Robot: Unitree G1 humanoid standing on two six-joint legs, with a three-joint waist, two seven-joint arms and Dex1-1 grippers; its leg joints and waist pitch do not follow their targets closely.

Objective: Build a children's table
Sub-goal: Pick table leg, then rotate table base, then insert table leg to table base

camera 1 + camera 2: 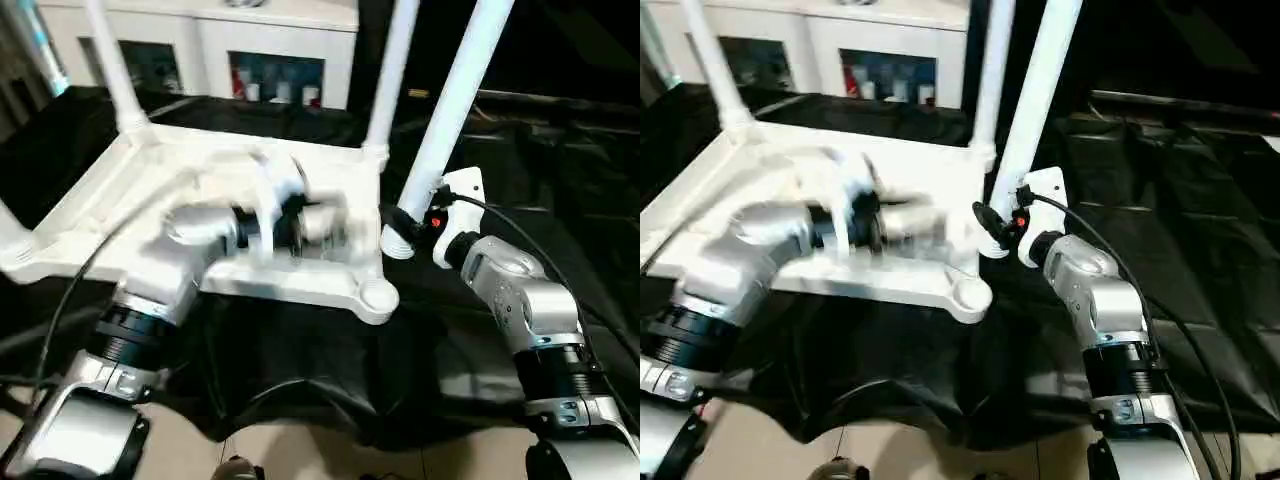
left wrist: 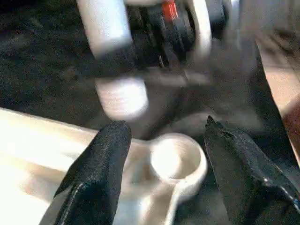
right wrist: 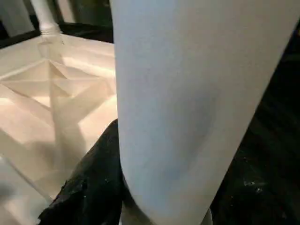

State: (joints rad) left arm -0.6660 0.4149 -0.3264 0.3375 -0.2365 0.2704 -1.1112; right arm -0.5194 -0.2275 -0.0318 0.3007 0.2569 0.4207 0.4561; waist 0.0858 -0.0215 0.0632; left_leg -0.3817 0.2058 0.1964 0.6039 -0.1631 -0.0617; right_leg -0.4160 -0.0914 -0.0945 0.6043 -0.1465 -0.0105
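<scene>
- The tabletop (image 1: 330, 285) lies upside down on a black cloth (image 1: 300, 370), ribs up, its empty corner socket (image 2: 176, 159) at 5 o'clock.
- The left gripper (image 2: 164, 136) hovers over that socket, fingers (image 2: 101, 159) spread.
- Beside it at 3 o'clock, the right gripper (image 1: 413, 218) pinches a loose leg (image 1: 455, 100).
- Fitted legs (image 1: 392, 70) stand at 12 o'clock, a cabinet (image 1: 200, 40) behind.

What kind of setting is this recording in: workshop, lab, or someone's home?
Probably an indoor room arranged for robot trials, though it could be a home. A white cabinet with glass doors stands at the back, black sheeting covers the work area, and the upturned tabletop lies on it.
</scene>
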